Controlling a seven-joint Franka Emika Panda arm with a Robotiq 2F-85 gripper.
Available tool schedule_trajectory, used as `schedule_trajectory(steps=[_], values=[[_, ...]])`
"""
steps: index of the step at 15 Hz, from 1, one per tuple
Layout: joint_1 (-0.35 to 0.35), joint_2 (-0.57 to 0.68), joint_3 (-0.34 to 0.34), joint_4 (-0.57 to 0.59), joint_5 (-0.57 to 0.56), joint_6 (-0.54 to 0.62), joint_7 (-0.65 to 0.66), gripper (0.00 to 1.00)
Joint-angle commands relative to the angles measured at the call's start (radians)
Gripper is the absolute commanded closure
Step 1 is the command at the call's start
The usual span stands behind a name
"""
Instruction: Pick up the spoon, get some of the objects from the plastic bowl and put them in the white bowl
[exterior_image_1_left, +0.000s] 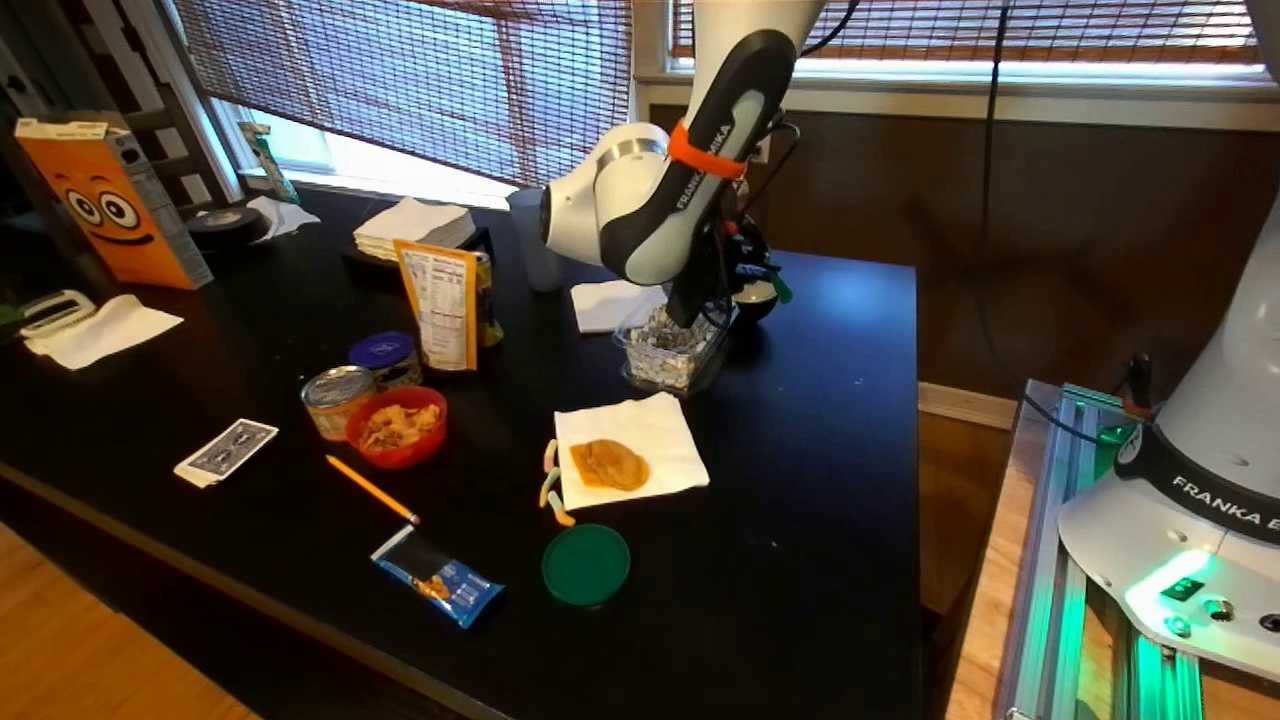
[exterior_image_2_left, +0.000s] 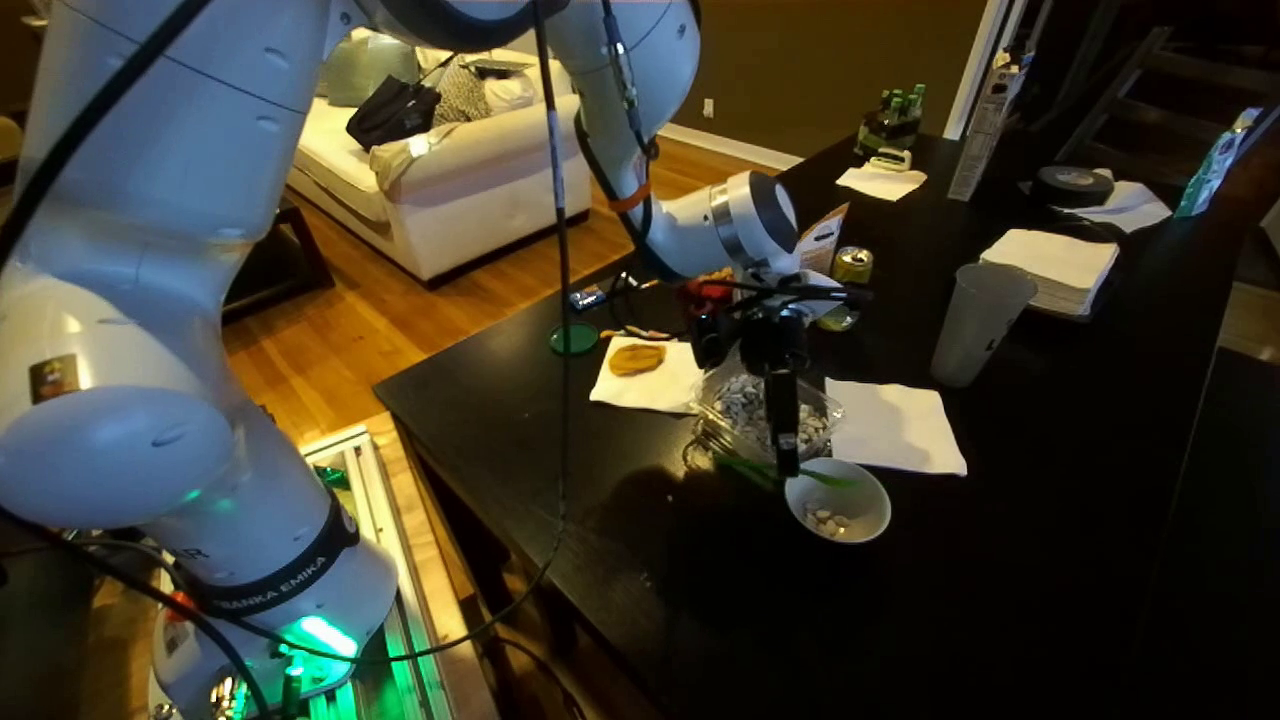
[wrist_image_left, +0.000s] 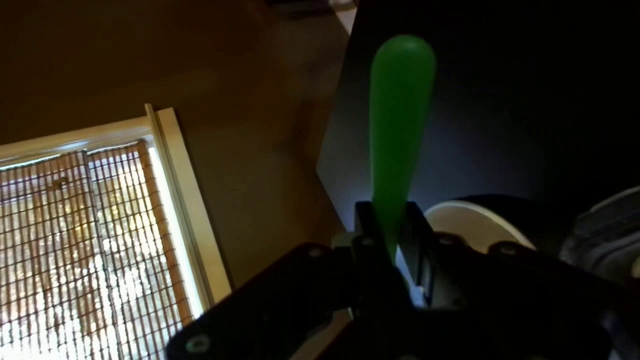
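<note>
My gripper (exterior_image_2_left: 787, 462) is shut on the green spoon (wrist_image_left: 402, 105), whose rounded handle end sticks out past the fingertips in the wrist view. In an exterior view the spoon (exterior_image_2_left: 748, 468) lies across the fingertips, with one green end over the white bowl (exterior_image_2_left: 868, 510). A few pale pieces rest in that bowl. The white bowl also shows in the wrist view (wrist_image_left: 475, 222), partly behind the right finger. The clear plastic bowl (exterior_image_1_left: 652, 370) holds many grey and white pebble-like pieces and stands beside the white bowl. The spoon's head is hard to make out.
A napkin with food (exterior_image_1_left: 655, 425) and a bare napkin (exterior_image_2_left: 905, 430) lie beside the plastic bowl. A tall grey cup (exterior_image_2_left: 980, 325) stands farther back. A red bowl (exterior_image_1_left: 415, 455), a yellow pouch (exterior_image_1_left: 440, 305), cans and a green lid (exterior_image_1_left: 587, 565) are on the table.
</note>
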Motion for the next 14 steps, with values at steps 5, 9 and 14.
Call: schedule_trajectory(steps=[5, 9, 14], values=[[-0.041, -0.287, 0.07, -0.293, 0.068, 0.226, -0.07, 0.96], [-0.017, -0.413, 0.085, -0.452, 0.005, 0.424, -0.056, 0.96], [0.006, -0.54, 0.125, -0.578, -0.098, 0.589, -0.073, 0.96]])
